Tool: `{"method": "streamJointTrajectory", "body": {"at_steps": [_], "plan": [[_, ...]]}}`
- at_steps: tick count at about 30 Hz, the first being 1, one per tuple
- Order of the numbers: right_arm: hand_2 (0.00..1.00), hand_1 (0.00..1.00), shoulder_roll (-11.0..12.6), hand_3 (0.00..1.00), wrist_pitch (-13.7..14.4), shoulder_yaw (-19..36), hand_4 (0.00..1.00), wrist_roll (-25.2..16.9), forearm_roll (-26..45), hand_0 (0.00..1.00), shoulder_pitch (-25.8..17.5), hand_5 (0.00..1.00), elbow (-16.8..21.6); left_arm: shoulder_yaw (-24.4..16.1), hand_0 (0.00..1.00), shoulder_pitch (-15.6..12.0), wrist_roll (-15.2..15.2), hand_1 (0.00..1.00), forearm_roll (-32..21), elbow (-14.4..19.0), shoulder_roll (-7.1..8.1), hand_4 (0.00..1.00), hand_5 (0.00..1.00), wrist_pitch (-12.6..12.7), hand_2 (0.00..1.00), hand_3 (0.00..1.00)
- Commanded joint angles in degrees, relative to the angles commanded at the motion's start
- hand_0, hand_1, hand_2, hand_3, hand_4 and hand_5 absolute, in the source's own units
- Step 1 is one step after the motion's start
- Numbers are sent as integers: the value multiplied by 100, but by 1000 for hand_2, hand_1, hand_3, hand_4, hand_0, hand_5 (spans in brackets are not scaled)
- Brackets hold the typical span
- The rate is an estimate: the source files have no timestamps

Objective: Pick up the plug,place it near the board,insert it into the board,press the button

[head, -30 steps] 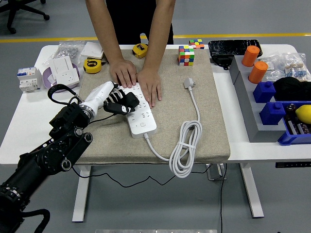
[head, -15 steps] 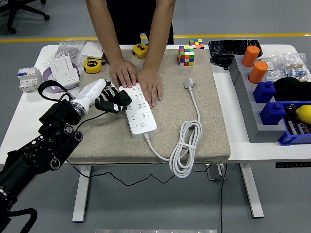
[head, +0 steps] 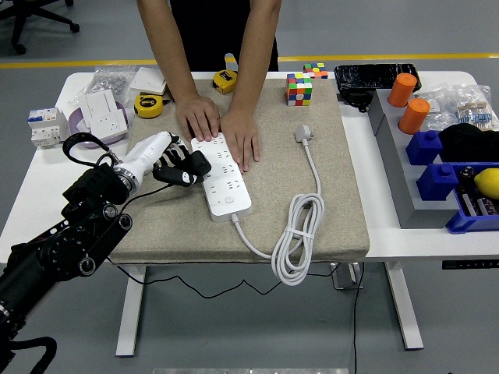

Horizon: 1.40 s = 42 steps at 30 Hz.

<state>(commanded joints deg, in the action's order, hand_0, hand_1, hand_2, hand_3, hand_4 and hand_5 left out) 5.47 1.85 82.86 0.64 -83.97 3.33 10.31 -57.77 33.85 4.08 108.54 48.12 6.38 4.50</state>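
Left of the power strip: your left hand, fingers curled, holding the black plug.
The strip's own white plug lies right of the strip, beyond it.

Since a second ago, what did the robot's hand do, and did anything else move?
The left hand pulled back to the left, off the power strip, and now sits beside its left edge with fingers curled, holding the black plug. The person's hands kept pressing the strip's far end. The black plug and its cable moved with the left hand; the strip did not move.
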Motion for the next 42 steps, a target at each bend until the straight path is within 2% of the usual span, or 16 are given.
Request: {"method": "streamJointTrajectory", "body": {"at_steps": [22,32,42], "plan": [[860,910,22,833,-13,-13,998,-21,26,998,59,912,0,497,422,173,-15,518,-104,-124,98,587,77,37,427,491],[853,907,19,820,-59,-17,998,-53,79,998,75,911,0,640,423,212,8,521,169,-211,122,591,76,84,434,494],[850,903,27,815,-61,-35,998,-66,140,998,59,912,0,937,423,342,-27,520,330,-273,269,591,75,195,445,496]]}}
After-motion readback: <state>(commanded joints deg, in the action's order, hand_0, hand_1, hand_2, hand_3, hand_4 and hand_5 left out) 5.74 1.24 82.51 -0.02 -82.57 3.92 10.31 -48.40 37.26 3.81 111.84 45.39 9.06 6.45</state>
